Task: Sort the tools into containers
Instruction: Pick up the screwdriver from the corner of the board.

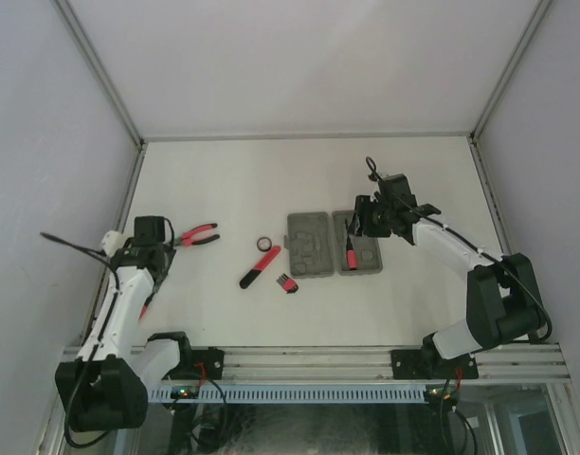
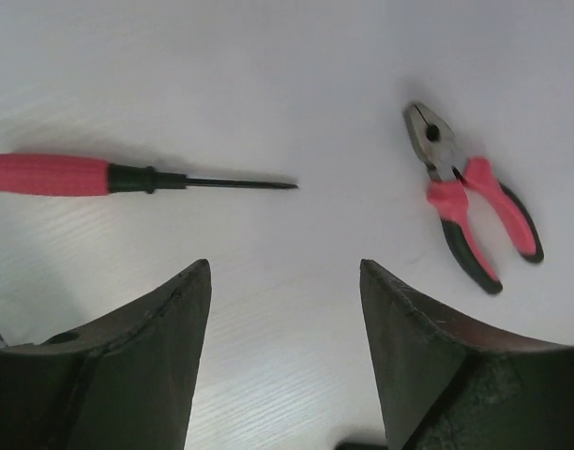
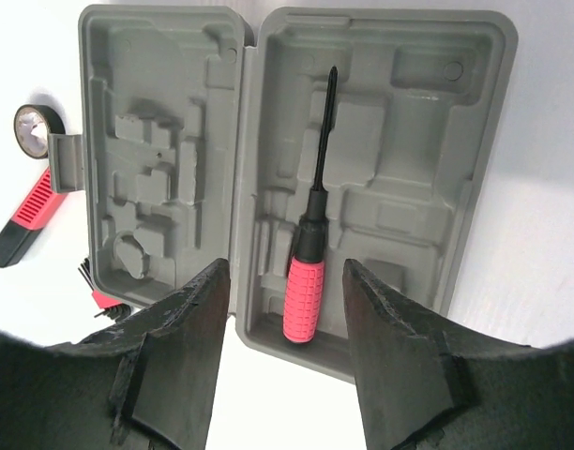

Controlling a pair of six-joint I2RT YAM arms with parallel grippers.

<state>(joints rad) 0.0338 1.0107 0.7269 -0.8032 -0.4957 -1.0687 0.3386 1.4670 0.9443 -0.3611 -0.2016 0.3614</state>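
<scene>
Your left gripper hangs over bare table between the thin screwdriver and the pliers, so closing here would likely catch nothing or knock 1 of them askew. Its jaws stand wide apart, empty. Your right gripper, also parted and holding nothing, hovers above the grey case, where another screwdriver lies in the right half.

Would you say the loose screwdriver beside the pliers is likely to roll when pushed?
Probably: the screwdriver has a round handle and lies flat on the smooth table, so a sideways nudge may roll it. Its thin shaft looks stiff; the thicker handle seems easier to grip.
</scene>
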